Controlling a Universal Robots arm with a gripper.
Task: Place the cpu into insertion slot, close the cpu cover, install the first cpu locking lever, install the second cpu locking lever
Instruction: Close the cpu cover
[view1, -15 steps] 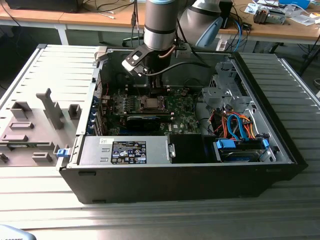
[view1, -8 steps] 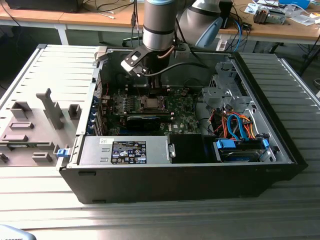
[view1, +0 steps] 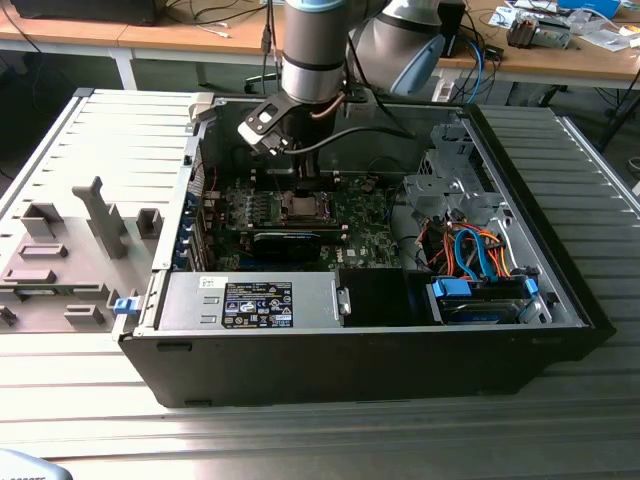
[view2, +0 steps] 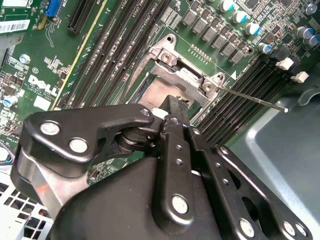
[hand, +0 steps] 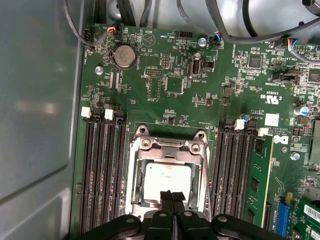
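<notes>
The silvery-topped cpu (hand: 167, 176) lies in the insertion slot (hand: 131, 172) on the green board, inside the open computer case (view1: 330, 360). The cpu cover (hand: 167, 146) lies flat around it as a metal frame. My gripper (hand: 172, 196) is shut, its black fingertips together right over the cpu's edge with nothing between them. In the second wrist view the gripper (view2: 176, 106) points down at the cover (view2: 187, 70). A thin wire locking lever (view2: 250, 95) sticks out sideways from the socket corner. In the exterior view the gripper (view1: 305, 185) hangs just above the slot (view1: 300, 207).
Long black memory slots (hand: 102, 170) (hand: 235, 165) flank the socket. A coin battery (hand: 124, 56) sits farther up the board. A black graphics card (view1: 285, 243), a power supply (view1: 250, 300) and orange-blue cables (view1: 470, 250) crowd the case. A grey fixture plate (view1: 60, 260) lies outside.
</notes>
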